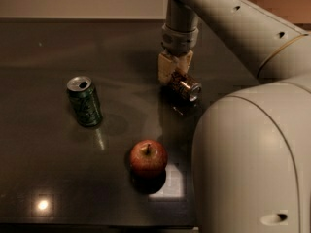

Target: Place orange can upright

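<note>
Camera view: gripper atop lying orange can, mid-table.

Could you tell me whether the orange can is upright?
Tipped: the orange can lies on its side, silver end facing sideways; the tool is just above it.

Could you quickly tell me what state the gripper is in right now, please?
Gripper: right at the rear end of the lying orange can; partly open; whether it is closing cannot be told.
</note>
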Robot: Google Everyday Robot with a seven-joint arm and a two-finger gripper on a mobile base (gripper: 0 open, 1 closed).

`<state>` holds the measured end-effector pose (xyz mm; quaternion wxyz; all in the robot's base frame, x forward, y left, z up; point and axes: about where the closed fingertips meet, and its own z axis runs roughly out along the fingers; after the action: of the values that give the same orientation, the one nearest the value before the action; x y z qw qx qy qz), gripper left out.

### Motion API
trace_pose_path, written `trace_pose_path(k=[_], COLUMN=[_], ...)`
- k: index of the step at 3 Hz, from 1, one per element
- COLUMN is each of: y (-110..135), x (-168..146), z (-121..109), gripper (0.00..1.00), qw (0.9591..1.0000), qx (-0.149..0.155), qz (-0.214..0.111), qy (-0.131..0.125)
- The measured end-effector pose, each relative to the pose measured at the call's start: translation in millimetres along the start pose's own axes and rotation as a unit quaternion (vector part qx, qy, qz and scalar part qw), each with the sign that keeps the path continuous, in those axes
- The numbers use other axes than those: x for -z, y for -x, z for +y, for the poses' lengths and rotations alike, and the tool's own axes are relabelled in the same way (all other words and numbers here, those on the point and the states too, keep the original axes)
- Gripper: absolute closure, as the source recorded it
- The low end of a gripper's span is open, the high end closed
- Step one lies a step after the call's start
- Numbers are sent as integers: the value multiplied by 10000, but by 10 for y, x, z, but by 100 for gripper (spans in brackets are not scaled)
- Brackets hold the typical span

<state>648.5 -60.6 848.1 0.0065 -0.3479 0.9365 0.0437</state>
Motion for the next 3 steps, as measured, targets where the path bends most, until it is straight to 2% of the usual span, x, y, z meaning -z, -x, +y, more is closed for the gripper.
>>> trace_pose_path(k=[1,2,3], y=[2,-51,-140], x=[215,489,726], z=[98,272,477], gripper=[88,100,100], qw=[9988,9922,9764], qx=[400,970,1603], qz=[-273,-780,-1430], qy=[-60,30,206])
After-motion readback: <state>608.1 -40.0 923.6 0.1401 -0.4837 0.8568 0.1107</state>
